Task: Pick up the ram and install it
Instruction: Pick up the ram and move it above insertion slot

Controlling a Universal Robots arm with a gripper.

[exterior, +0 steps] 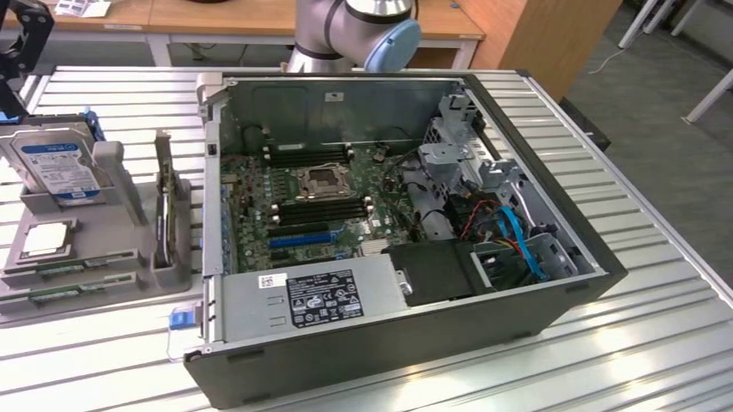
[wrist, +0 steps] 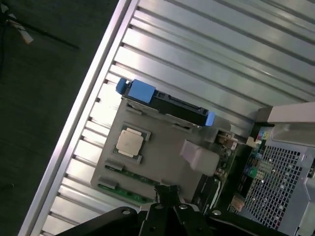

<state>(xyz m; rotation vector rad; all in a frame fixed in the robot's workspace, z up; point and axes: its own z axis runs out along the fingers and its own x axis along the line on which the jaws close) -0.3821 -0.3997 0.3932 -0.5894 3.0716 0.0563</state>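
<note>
Nearest the lens, the gripper is pressed together and empty, well above the ram, which lies in the grey tray at the exterior view's lower left. Light, stiff and fragile, it probably wants pinching by its long edges, clear of the chips.

Power supply label, hard drive label: print illegible.

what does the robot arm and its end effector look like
The arm is silver-grey metal tubing, with a rounded joint closed by a light blue cap. The end effector is matte black, built from angular linkage bars dotted with small pale fasteners.
</note>
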